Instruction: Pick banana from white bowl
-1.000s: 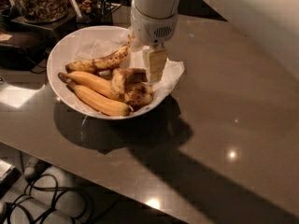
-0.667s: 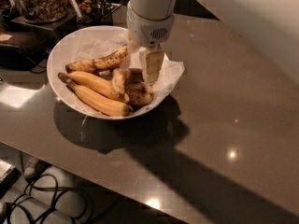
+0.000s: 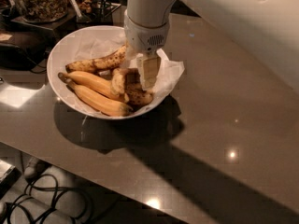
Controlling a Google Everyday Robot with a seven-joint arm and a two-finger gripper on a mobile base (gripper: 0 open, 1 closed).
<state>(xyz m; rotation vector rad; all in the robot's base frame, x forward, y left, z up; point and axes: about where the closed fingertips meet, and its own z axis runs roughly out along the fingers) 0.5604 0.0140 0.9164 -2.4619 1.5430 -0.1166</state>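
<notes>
The white bowl [image 3: 63,50] stands on the counter at upper left, lined with crinkled white paper [image 3: 170,71]. Several bananas lie in it: a spotted one [image 3: 96,63] at the back, two long yellow ones [image 3: 93,82] [image 3: 100,101] at the front, and short, browned ones [image 3: 135,94] at the right. My gripper [image 3: 142,76] hangs from the white arm straight above the bowl's right half. Its tip reaches down among the short, browned bananas and hides part of them.
The brown counter [image 3: 210,139] runs to the right and front of the bowl. Containers of nuts or snacks [image 3: 39,1] stand behind the bowl at upper left. Cables [image 3: 42,199] lie on the floor below the counter's front edge.
My gripper has shifted a little to the left over the bowl and sits lower among the bananas. The bananas and bowl have not moved.
</notes>
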